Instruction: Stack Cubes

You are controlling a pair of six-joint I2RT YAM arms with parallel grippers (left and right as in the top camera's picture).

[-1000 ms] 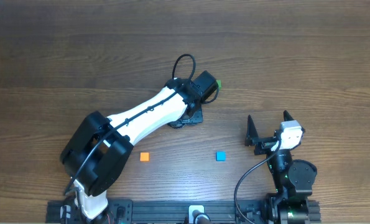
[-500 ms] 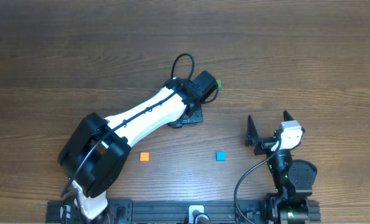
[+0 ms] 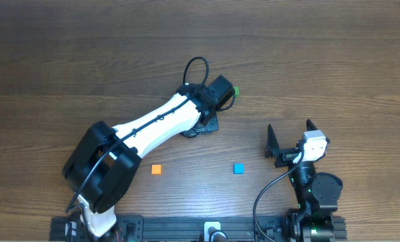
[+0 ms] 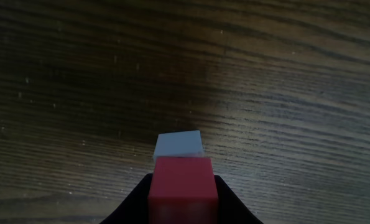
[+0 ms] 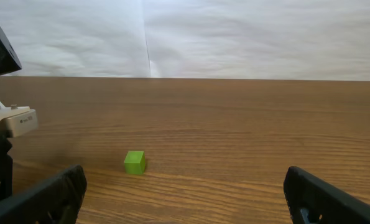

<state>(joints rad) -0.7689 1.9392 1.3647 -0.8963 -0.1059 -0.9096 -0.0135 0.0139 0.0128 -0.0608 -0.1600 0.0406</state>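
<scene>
Closest to the near edge of the tabletop: orange cube (image 3: 156,169) and blue cube (image 3: 238,169), loose and well apart. Over by the near right corner, right fingers (image 3: 271,141) spread wide, holding nothing. Further in, around mid-tabletop, left fingers (image 4: 229,204) pinching a red cube (image 4: 183,180) right over a pale cube (image 4: 179,144), slightly twisted against it. Can't tell if touching yet. Beyond that, green cube (image 3: 236,89) on its own. Main worry: letting go off-centre or skewed, then tipping straight off. Also nudging the pale cube sideways while lowering, or dragging the red cube along when opening up.
</scene>
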